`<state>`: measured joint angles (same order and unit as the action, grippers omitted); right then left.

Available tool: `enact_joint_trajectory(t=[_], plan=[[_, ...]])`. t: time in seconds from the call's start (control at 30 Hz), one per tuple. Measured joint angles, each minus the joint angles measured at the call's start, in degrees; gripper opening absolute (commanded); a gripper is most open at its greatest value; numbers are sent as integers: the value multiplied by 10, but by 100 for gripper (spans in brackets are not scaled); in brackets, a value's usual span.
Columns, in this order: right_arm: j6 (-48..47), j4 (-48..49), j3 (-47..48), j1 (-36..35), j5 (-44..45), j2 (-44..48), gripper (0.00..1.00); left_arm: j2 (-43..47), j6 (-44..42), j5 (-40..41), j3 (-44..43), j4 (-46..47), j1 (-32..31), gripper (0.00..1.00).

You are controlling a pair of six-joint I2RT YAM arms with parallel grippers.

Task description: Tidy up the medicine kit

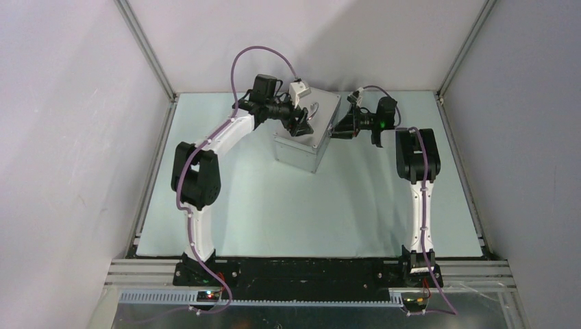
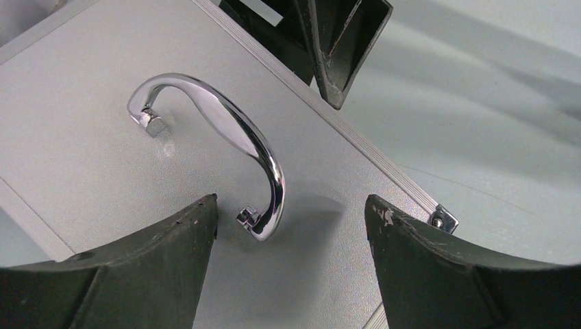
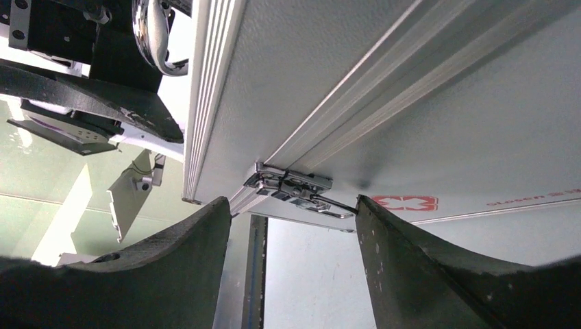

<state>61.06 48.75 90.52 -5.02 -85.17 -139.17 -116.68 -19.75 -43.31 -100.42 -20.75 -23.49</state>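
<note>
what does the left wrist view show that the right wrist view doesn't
Only the left wrist view: the top of the medicine kit, with the whole curved chrome handle and a small metal fitting at its edge.
Only the right wrist view: the kit's side with a metal latch, a red cross mark and red lettering too small to read.
Both: the silver kit, part of the handle, and an open, empty gripper: left gripper in one, right gripper in the other.
</note>
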Motion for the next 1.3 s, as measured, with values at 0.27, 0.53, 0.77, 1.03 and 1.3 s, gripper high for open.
enact_joint_trajectory(t=[0.27, 0.53, 0.77, 1.03, 1.3], plan=[[29, 24, -23, 15, -12, 8, 66, 0, -5, 0, 0, -2, 0, 84], [43, 39, -18, 6, -29, 31, 65, 0, -9, 0, 0, -2, 0, 84], [44, 29, -8, -2, -30, 30, 65, 0, -9, 1, 0, -1, 0, 84], [42, 15, -5, -2, -30, 30, 58, 0, -9, 0, 0, -1, 0, 84], [-33, -126, -1, -1, -6, 41, 49, 0, -8, -2, 0, -1, 0, 84]])
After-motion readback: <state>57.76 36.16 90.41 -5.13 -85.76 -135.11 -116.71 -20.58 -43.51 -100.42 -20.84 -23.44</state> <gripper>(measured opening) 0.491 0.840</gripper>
